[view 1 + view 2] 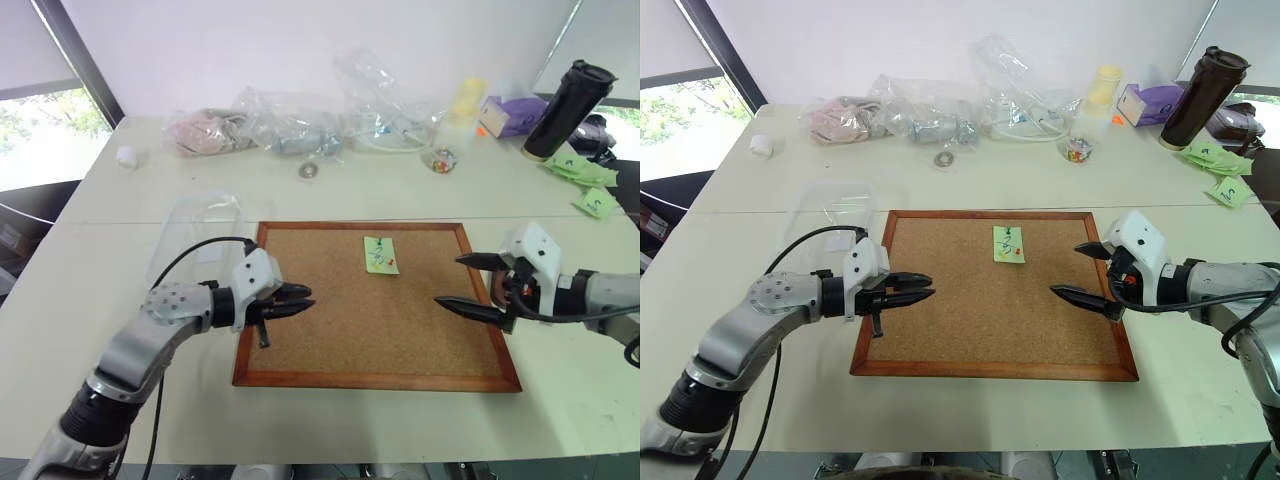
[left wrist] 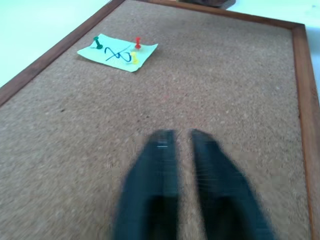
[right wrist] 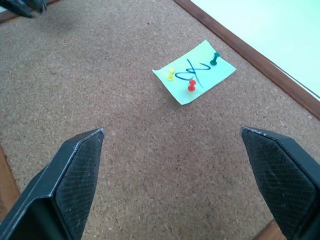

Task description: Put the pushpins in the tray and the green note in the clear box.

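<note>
The green note [image 1: 380, 255] lies on the cork board, held there by a red pushpin [image 3: 191, 85], a yellow one [image 3: 171, 74] and a green one [image 3: 215, 58]. My left gripper [image 1: 305, 297] hovers shut and empty over the board's left side, pointing toward the note. At the board's right side my right gripper [image 1: 450, 280] stands wide open, also empty, with the note ahead of it. The clear box [image 1: 200, 225] sits on the table left of the board. A reddish-brown bit behind the right gripper [image 1: 497, 287] looks like the tray, mostly hidden.
The wood-framed cork board [image 1: 300, 378] fills the table's middle. Wrinkled plastic bags [image 1: 290, 125], a small jar of pins [image 1: 440, 160], a purple pack [image 1: 515, 115] and a black bottle [image 1: 568, 110] line the back. A bunch of green notes [image 1: 585, 175] lies at the far right.
</note>
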{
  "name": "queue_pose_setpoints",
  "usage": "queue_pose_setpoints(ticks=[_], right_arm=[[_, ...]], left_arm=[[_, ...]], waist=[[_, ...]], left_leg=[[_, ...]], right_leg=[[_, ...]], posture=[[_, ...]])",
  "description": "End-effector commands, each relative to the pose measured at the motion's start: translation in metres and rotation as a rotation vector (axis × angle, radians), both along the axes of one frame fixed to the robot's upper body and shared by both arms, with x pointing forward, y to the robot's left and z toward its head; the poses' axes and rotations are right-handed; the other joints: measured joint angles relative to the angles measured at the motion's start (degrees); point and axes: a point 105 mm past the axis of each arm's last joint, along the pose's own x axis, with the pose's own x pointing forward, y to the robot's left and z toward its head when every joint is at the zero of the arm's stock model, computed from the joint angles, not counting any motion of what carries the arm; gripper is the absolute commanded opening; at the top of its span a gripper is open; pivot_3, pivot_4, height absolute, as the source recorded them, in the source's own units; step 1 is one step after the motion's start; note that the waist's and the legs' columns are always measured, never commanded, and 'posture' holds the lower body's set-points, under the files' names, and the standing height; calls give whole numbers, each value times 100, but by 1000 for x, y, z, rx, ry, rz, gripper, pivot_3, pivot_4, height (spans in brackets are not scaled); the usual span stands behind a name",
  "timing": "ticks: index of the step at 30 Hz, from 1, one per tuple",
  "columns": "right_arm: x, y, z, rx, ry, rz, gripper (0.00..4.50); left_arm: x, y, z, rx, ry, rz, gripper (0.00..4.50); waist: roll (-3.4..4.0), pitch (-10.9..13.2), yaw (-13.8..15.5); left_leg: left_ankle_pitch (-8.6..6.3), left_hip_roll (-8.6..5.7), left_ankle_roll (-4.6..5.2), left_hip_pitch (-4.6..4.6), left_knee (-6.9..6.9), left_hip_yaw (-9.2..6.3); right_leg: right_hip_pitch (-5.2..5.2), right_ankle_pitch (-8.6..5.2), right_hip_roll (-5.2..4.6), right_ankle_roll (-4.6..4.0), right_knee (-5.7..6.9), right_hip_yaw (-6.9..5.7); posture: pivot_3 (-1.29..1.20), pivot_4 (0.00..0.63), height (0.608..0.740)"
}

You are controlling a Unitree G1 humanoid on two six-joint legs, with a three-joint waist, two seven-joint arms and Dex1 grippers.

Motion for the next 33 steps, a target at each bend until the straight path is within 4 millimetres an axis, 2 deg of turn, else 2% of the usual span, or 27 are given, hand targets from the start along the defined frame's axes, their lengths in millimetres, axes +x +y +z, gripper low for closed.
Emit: queue_pose_setpoints(ticks=[1,9,14,17,25,33], right_arm=[[1,7,8,4,-46,30,4500],[13,25,5,30,-94,42,4500],[41,35,1,64,-121,-54,4500],[58,53,0,125,-114,-75,4500],[101,59,-15,112,-79,-193,4500],[119,57,-29,86,-69,-231,4500]], left_arm=[[2,-5,0,9,-44,-24,22],[12,-10,-28,43,-21,17,22],[14,-7,-53,93,6,47,22],[14,-5,-63,115,16,55,22],[11,-2,-65,123,14,56,22],[8,-2,-63,119,11,64,22]], waist=[[0,0,-2],[0,0,-4],[2,-3,0],[2,-6,0],[4,-10,-9],[7,-12,-27]], left_leg=[[0,0,0,0,0,0],[0,0,0,0,0,0],[2,-1,-4,1,2,1],[4,-2,-7,2,4,-1],[6,-7,-9,4,4,-2],[6,-7,-9,4,3,-1]], right_leg=[[0,0,0,0,0,0],[-2,0,1,0,1,-1],[-3,0,0,0,3,-1],[0,0,-2,0,3,-2],[0,0,-5,0,7,-3],[-3,1,-4,0,9,-7]], posture=[[0,150,740],[0,150,740],[0,150,740],[0,150,740],[0,150,740],[0,150,740]])
